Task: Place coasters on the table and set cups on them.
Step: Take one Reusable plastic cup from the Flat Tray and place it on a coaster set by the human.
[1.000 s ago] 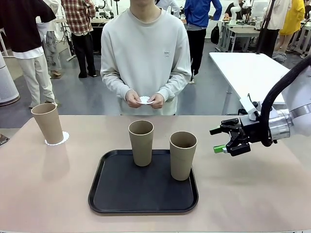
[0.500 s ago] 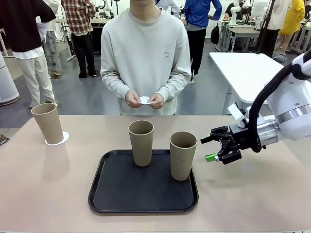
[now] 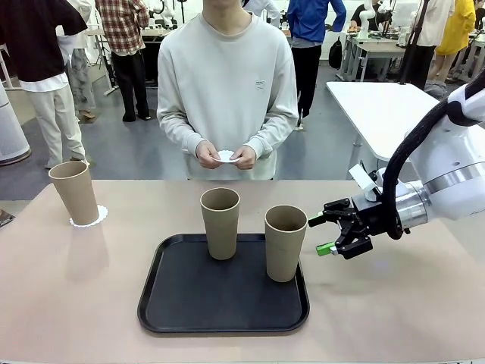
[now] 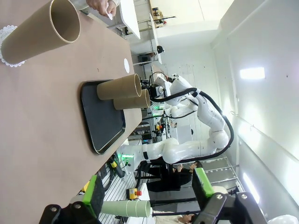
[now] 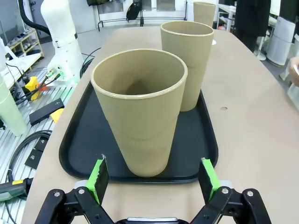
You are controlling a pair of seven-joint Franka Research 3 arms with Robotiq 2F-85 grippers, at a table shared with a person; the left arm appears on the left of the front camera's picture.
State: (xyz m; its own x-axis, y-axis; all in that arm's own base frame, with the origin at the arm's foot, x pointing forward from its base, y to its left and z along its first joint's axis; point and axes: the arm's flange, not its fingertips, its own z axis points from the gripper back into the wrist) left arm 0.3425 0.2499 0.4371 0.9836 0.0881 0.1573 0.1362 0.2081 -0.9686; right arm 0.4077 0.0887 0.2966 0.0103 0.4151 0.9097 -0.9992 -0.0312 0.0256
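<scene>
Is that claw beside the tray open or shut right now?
Open. The right claw has its green-padded fingers wide apart, with nothing gripped between them.

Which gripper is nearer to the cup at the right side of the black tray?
Right. The right gripper is open just beside the cup, on its right. The left gripper is far off, beyond the other side of the tray.

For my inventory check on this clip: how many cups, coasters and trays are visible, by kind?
Cups: 3 brown, plus a stack of pale green ones off the table
Coasters: 2 (one under a cup, one in the person's hands)
Tray: 1
Total: 6, plus the green stack
</scene>
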